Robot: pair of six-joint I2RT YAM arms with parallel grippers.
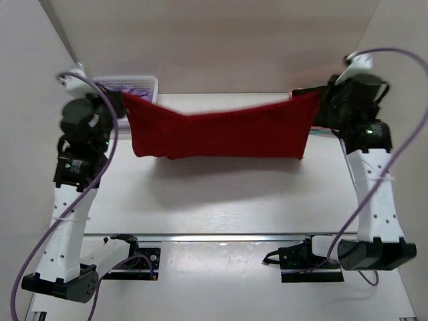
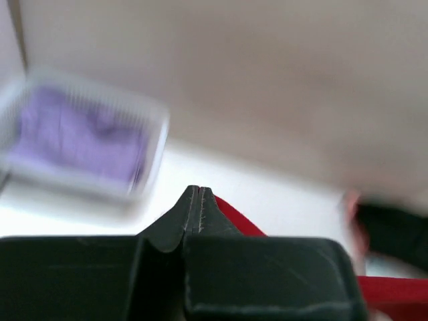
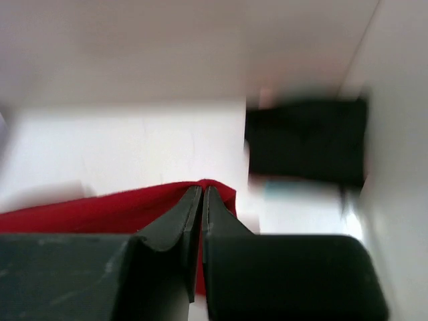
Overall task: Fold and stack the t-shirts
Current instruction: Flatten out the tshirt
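A deep red t-shirt (image 1: 221, 130) hangs stretched above the table between both arms, sagging in the middle. My left gripper (image 1: 120, 100) is shut on its left top corner; the left wrist view shows the jaws (image 2: 196, 190) pressed together with red cloth (image 2: 234, 215) at their right side. My right gripper (image 1: 319, 100) is shut on the right top corner, with red cloth (image 3: 100, 210) pinched between its tips (image 3: 202, 188). A lavender t-shirt (image 2: 80, 134) lies in the white basket (image 1: 134, 83). A black t-shirt (image 3: 307, 140) lies at the far right, with a sliver of teal (image 3: 287, 189) under it.
The white basket stands at the back left by the wall. Beige walls (image 1: 221, 40) close off the back and sides. The arm bases (image 1: 301, 257) sit at the near edge. White table (image 1: 221, 194) lies below the hanging shirt.
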